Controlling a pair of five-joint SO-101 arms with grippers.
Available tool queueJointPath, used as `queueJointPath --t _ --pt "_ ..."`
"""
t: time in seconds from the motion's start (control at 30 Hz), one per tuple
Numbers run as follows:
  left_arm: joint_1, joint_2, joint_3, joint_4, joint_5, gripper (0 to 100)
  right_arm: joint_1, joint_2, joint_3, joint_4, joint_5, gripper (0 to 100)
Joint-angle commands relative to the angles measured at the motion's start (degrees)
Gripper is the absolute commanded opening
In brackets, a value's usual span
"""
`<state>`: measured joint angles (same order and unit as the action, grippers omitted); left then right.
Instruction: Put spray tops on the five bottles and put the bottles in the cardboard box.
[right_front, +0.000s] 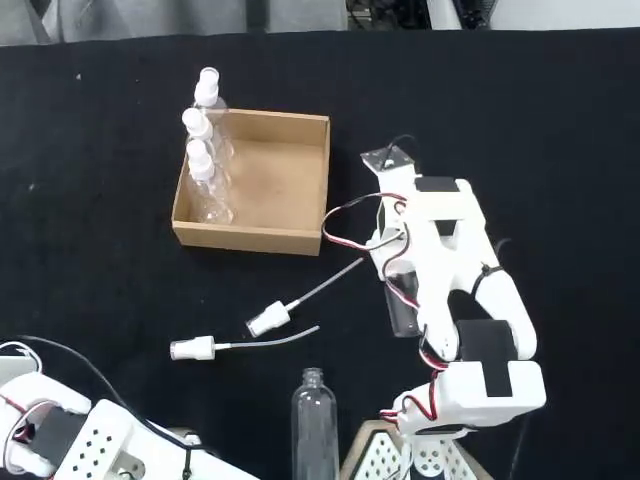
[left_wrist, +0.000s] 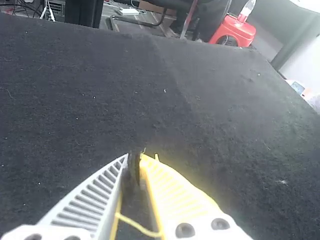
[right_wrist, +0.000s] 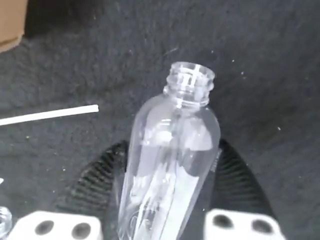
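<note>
I am holding an uncapped bottle (right_wrist: 172, 140) in the right gripper (right_front: 403, 302). Its black jaws are gripping the body from both sides and the open neck is poking out clear of them. From the high view the held bottle is lying roughly along the 12-to-6 line, near the 4 o'clock corner of the cardboard box (right_front: 290, 180).

The left gripper (left_wrist: 132, 167) is sitting with its grey and yellow fingers pressed almost together on nothing, over the bare black table (left_wrist: 150, 75). Its arm (right_front: 60, 430) is resting at the 7 o'clock corner.

What I am watching is the nearer spray top (right_front: 270, 320). It is lying at 9 o'clock from the held bottle, with its dip tube running out toward 2 o'clock and ending close to my right gripper. The second spray top (right_front: 192, 349) is lying farther out at 8 o'clock, its tube pointing toward 3 o'clock.

I am judging the free left arm nearer to both tops, so it should open, fetch one and feed the tube into the waiting neck.

A second bare bottle (right_front: 313, 420) is lying at 6 o'clock between the arms, and three topped bottles (right_front: 205, 170) are standing along the box's 9 o'clock wall
</note>
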<state>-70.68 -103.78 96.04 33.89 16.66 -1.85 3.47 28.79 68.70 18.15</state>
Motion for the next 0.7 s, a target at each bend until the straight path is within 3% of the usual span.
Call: queueJointPath --t 0.0,0.23,0.67 --pt "0.84 -0.53 1.36 0.18 -0.53 3 -1.14 -0.4 -3.12 0.79 -0.18 13.4" --pt "0.84 -0.44 1.36 0.18 -0.53 3 -1.32 -4.62 -1.71 2.02 -0.09 11.3" --pt "2.15 -0.35 1.36 0.35 -0.44 3 -4.84 -25.98 8.66 1.85 -0.44 11.3"
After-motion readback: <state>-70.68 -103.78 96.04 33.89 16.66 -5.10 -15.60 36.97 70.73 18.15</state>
